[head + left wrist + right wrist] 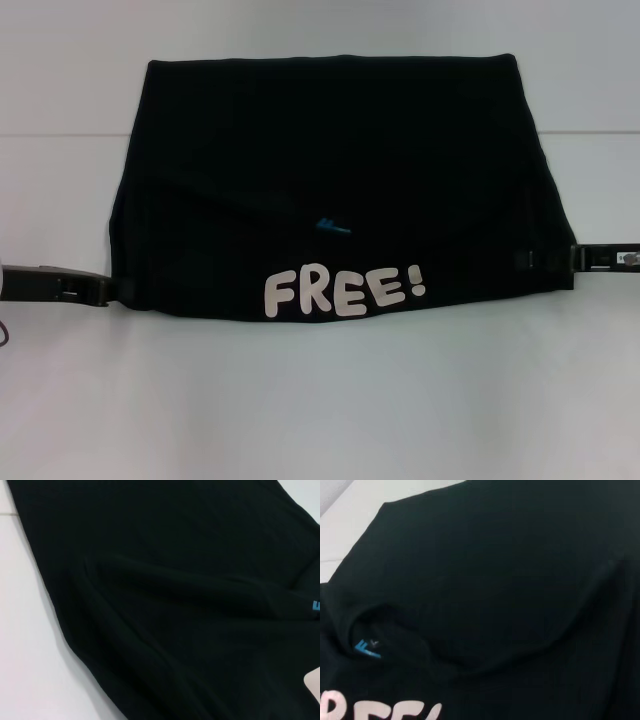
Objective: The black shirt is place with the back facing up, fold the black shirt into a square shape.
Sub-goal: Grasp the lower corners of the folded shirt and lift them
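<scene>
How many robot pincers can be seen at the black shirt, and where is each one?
2. The left pincer is at the near-left corner of the black shirt. The right pincer is at the shirt's right edge, near its front corner. Both lie low over the white table.

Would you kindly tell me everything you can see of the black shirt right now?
The black shirt is soft dark cloth, lying folded on the white table as a broad trapezoid, narrower at the far edge. White block letters reading FREE! sit along its near edge, and a small blue neck label shows at the collar fold near the middle. The left gripper meets its near left corner and the right gripper its right edge.
</scene>
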